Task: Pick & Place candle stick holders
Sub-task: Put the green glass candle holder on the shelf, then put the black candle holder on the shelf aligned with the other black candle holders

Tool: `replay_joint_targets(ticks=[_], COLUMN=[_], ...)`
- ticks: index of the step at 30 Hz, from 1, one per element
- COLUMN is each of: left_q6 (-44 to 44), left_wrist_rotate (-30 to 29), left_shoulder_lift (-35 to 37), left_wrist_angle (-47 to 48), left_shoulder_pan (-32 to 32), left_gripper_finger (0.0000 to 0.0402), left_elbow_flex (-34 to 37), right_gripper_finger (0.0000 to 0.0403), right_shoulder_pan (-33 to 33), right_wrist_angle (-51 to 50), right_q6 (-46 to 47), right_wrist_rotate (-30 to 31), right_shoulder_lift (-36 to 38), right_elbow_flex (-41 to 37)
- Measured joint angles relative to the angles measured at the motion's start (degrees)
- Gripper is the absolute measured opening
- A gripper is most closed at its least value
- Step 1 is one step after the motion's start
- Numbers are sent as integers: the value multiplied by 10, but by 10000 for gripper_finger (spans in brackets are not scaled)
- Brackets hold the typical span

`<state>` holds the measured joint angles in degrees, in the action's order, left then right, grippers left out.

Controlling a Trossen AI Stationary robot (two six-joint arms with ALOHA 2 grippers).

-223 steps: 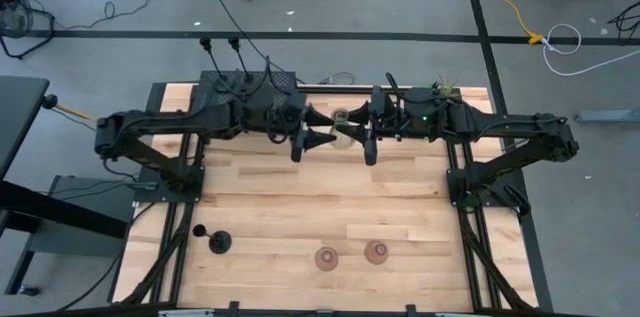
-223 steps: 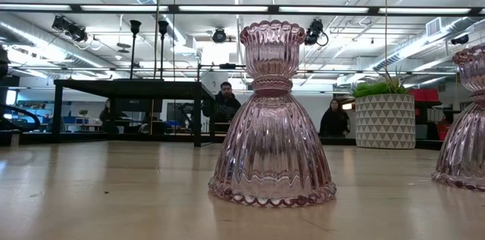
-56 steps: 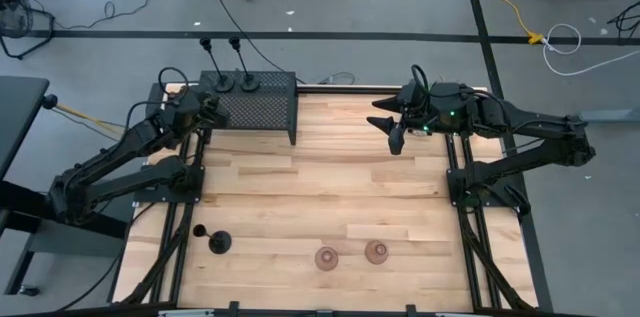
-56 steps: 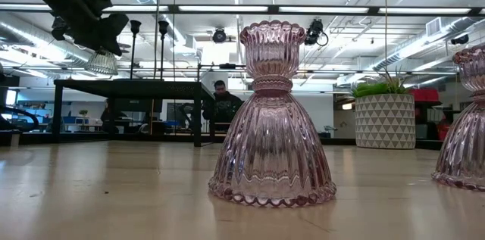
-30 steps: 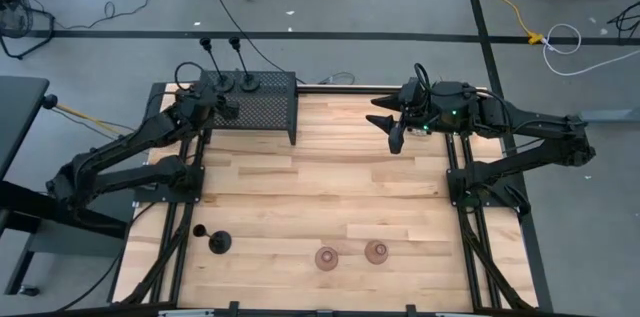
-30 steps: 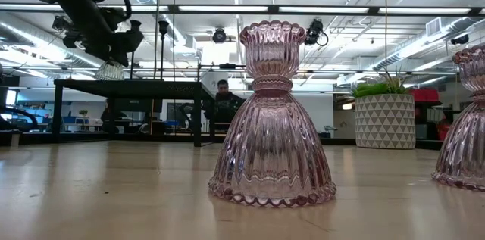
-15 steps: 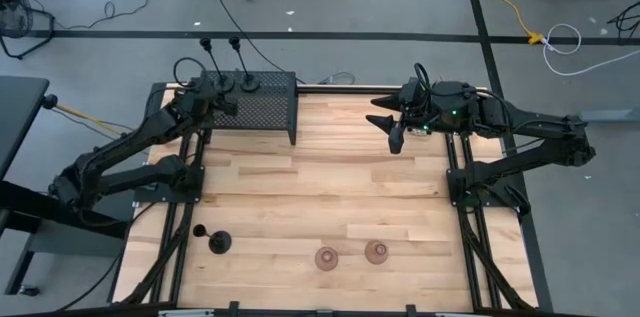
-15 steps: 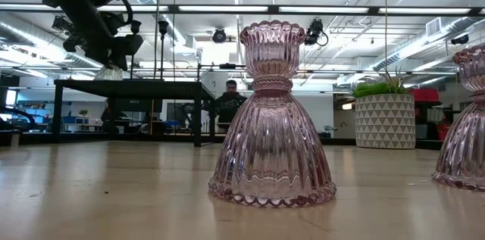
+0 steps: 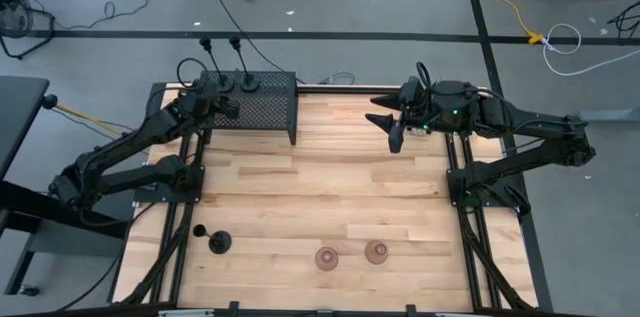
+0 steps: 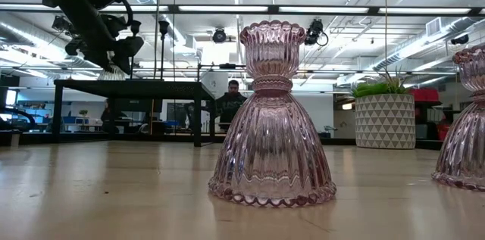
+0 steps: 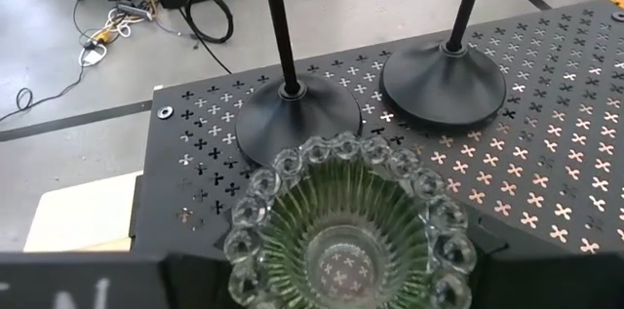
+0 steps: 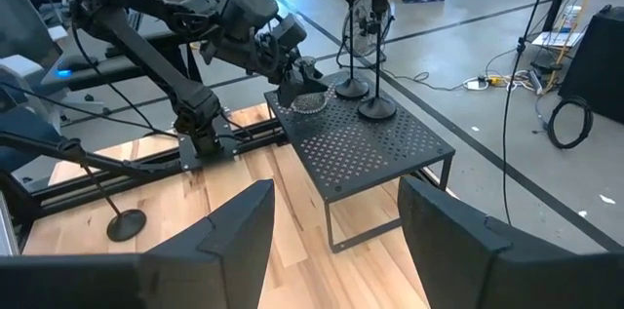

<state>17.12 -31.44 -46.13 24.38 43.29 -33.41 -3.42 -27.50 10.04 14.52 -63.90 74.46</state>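
Observation:
My left gripper is shut on the pale green glass holder just above the black mesh box at the table's far left. It is right beside two black holders, which stand by their round bases on the box top. Whether the glass touches the box, I cannot tell. A third black holder is on the table at the near left. Two pinkish glass holders stand on their wide bases near the front edge. My right gripper is open and empty at the far right. My left gripper holds the green glass holder between its two fingers, coming from above and slanting down toward the box. The holder's wide beaded rim hides the place of contact. The holder hangs below the fingers, over the box's left end.
A plant in a white patterned pot stands at the table's far right. The arms' frames run along both table sides. Bare wood lies between the box and the pinkish holders. People sit in the room beyond the table.
My left gripper, still shut on the green glass holder, has moved far left and down from mid-table to just above the box top beside the two black holders.

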Motion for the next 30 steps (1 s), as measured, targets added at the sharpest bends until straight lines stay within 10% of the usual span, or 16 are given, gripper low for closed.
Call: replay_joint_targets(ticks=[18,30], left_q6=[-54,-81], left_wrist_rotate=[15,120], left_shoulder_lift=[1,1], left_wrist_angle=[14,207], left_shoulder_pan=[0,-30], left_gripper_finger=[200,199], left_elbow_flex=[-71,-231], right_gripper_finger=[220,220], right_shoulder_pan=[0,0], right_wrist_angle=[13,13], right_q6=[-6,-15], right_wrist_rotate=[10,15], right_shoulder_lift=[0,0], right_elbow_flex=[0,0])
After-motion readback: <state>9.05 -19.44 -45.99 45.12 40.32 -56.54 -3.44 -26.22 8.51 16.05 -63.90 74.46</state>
